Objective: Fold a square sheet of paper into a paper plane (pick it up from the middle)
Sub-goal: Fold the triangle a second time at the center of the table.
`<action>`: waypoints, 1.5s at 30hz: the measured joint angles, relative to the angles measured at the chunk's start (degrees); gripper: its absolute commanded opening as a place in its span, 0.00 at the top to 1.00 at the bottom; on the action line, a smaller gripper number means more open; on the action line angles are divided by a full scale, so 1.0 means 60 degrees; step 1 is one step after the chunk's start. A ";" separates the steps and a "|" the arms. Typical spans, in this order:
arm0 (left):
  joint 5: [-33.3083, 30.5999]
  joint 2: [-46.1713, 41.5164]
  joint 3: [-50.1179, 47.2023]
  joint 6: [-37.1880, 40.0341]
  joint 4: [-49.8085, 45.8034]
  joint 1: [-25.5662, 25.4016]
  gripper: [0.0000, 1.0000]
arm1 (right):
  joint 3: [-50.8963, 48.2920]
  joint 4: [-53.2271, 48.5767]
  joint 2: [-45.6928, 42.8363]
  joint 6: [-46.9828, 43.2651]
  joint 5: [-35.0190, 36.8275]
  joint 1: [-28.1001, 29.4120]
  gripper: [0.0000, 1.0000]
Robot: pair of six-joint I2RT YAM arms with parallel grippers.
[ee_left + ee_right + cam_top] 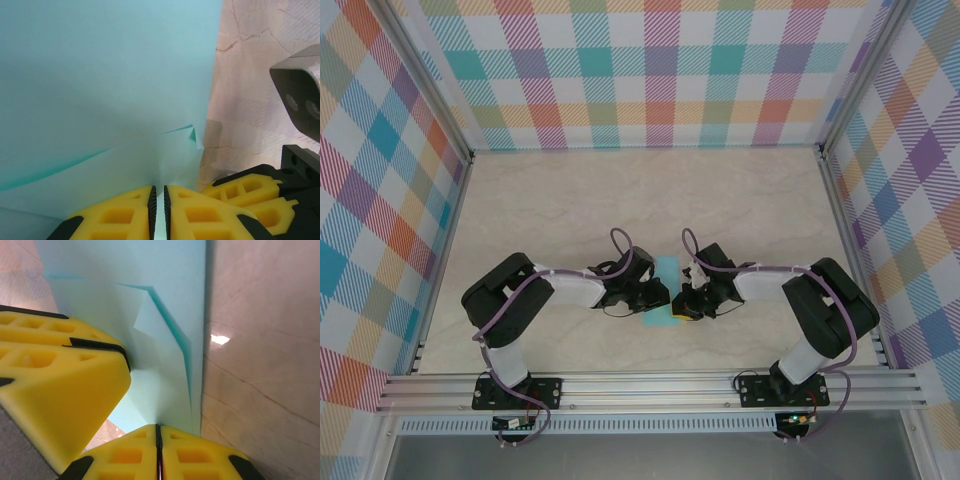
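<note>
The paper plane (668,272), smooth light cyan paper with sharp creases, sits at the middle of the marbled table (570,200). In the left wrist view the left hand (159,212) is slightly open over the paper, with a thin sliver between the ribbed yellow fingers and a small bent corner nearby. In the right wrist view the right hand (158,452) grips layered folds beside one straight edge. Open table reaches out to the plaid walls (660,70).

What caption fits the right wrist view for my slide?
Right pincer shut on the folded cyan paper, left pincer's fingers close alongside.
</note>
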 measured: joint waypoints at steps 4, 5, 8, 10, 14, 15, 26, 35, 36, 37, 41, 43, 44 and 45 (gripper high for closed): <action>0.0004 0.0000 -0.0007 0.0004 0.0029 0.0004 0.84 | -0.0007 0.0000 -0.0007 -0.0036 0.0007 0.0000 0.91; 0.0004 0.0000 -0.0007 0.0004 0.0029 0.0004 0.84 | -0.0007 -0.0004 -0.0011 -0.0040 0.0007 0.0000 0.91; 0.0007 0.0000 0.0004 0.0007 0.0018 0.0025 0.84 | -0.0007 -0.0004 -0.0011 -0.0044 0.0007 0.0000 0.91; 0.0007 0.0000 0.0015 0.0015 -0.0011 0.0040 0.84 | -0.0007 -0.0004 -0.0011 -0.0047 0.0011 0.0000 0.91; 0.0007 0.0000 0.0069 0.0113 -0.0127 0.0095 0.84 | -0.0004 -0.0007 -0.0007 -0.0087 0.0011 0.0000 0.92; 0.0011 0.0000 0.0076 0.0146 -0.0153 0.0106 0.84 | -0.0004 -0.0007 -0.0007 -0.0113 0.0011 0.0000 0.92; 0.0266 0.0000 0.0080 0.0397 -0.0193 0.0401 0.83 | 0.0007 0.0015 0.0047 -0.0229 -0.0029 0.0004 0.92; 0.0357 0.0000 0.0073 0.0510 -0.0200 0.0787 0.83 | 0.0007 0.0036 0.0058 -0.0259 -0.0044 0.0004 0.92; 0.0372 0.0000 0.0069 0.0528 -0.0200 0.0823 0.83 | 0.0007 0.0036 0.0058 -0.0255 -0.0044 0.0004 0.92; 0.0390 0.0000 0.0066 0.0565 -0.0200 0.0867 0.83 | 0.0007 0.0036 0.0073 -0.0259 -0.0051 0.0004 0.92; 0.0470 0.0000 0.0062 0.0725 -0.0208 0.1024 0.83 | 0.0015 0.0106 0.0135 -0.0259 -0.0131 0.0004 0.92; 0.0532 0.0000 0.0025 0.0761 -0.0178 0.1111 0.83 | 0.0015 0.0106 0.0142 -0.0259 -0.0142 0.0000 0.93; 0.0554 0.0000 0.0007 0.0772 -0.0149 0.1151 0.83 | 0.0015 0.0106 0.0142 -0.0259 -0.0142 0.0000 0.93; 0.0616 0.0000 -0.0007 0.0794 -0.0131 0.1195 0.83 | 0.0018 0.0138 0.0164 -0.0259 -0.0149 0.0004 0.93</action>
